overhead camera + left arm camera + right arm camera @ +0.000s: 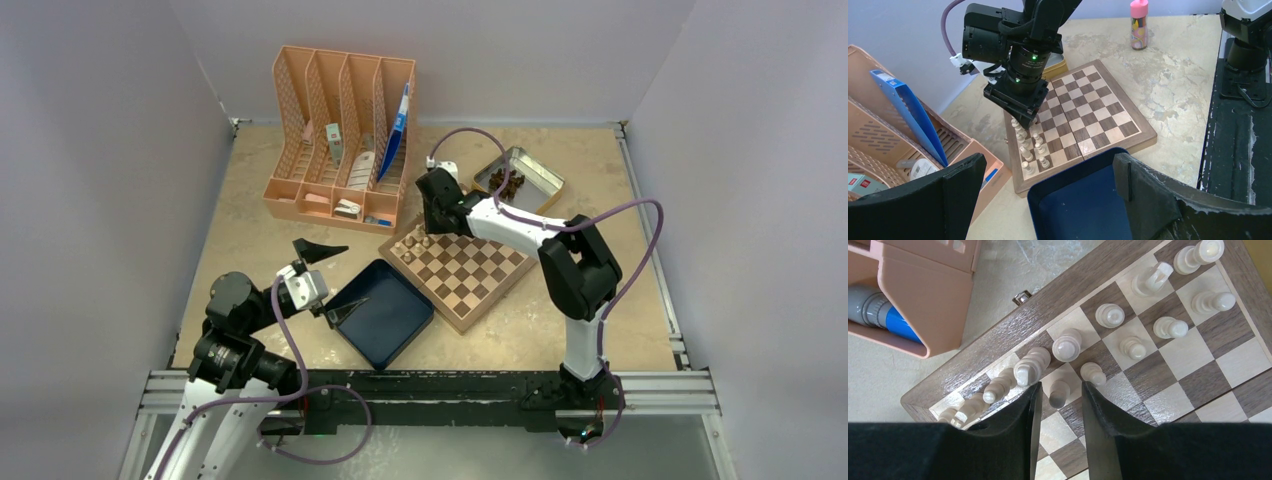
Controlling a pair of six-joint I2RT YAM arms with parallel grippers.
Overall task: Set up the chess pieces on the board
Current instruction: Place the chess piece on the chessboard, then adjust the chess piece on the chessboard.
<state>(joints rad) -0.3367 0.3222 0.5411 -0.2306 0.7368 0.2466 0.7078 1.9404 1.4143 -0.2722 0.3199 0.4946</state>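
Observation:
The board lies mid-table, with pale chess pieces in two rows along its far-left edge. My right gripper reaches down over those rows. In the right wrist view its fingers stand open on either side of a pawn that stands on a light square, with a small gap on each side. More chess pieces line the board behind it. My left gripper hangs wide open over the dark blue tray, holding nothing.
A peach file organizer stands behind the board at the left. A metal tin holding dark pieces sits at the back right. The dark blue tray touches the board's near-left edge. A pink bottle stands far off on the table.

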